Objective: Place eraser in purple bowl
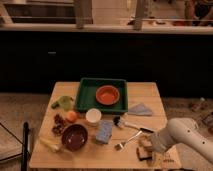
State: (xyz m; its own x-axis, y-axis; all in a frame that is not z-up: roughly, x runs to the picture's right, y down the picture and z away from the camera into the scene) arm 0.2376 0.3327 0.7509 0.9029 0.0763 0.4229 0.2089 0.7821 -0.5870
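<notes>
Pale wood table, everything is laid out on it. Notes run from big things down to small.

- Green tray at the back centre, with the orange bowl inside it. Not your target.
- White robot arm comes in low from the right, over the table's front right corner.
- Purple bowl sits front left, upright, with a dark glossy inside. It is well apart from the arm, and a blue-grey sponge and a fork lie between them.
- Gripper is down at the table's front edge, right at the eraser. I cannot tell whether it has hold of anything.
- Eraser is a small flat brown-and-dark block at the front right, touching or just under the gripper. You won't get its exact outline from here.

Handling, as a judgement:
- Expect it to be light, fairly stiff and a bit grippy, not fragile.
- It lies low, so take it across the short sides, close to the tabletop.
- A loose pinch may let it tip.
- Carry it over the fork and sponge, then let it go low over the bowl. A glossy bowl may slide if you knock it.

Writing: no brand, label or lettering can be read on anything.
</notes>
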